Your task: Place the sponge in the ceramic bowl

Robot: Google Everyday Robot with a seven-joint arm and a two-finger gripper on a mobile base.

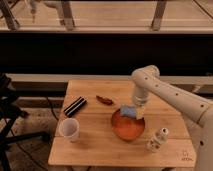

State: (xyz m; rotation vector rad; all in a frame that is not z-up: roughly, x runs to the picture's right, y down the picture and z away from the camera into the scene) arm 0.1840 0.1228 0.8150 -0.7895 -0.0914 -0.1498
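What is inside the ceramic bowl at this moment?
The sponge is at the far edge of the ceramic bowl, with the gripper beside it. The visible interior holds nothing else; the part under the sponge is hidden.
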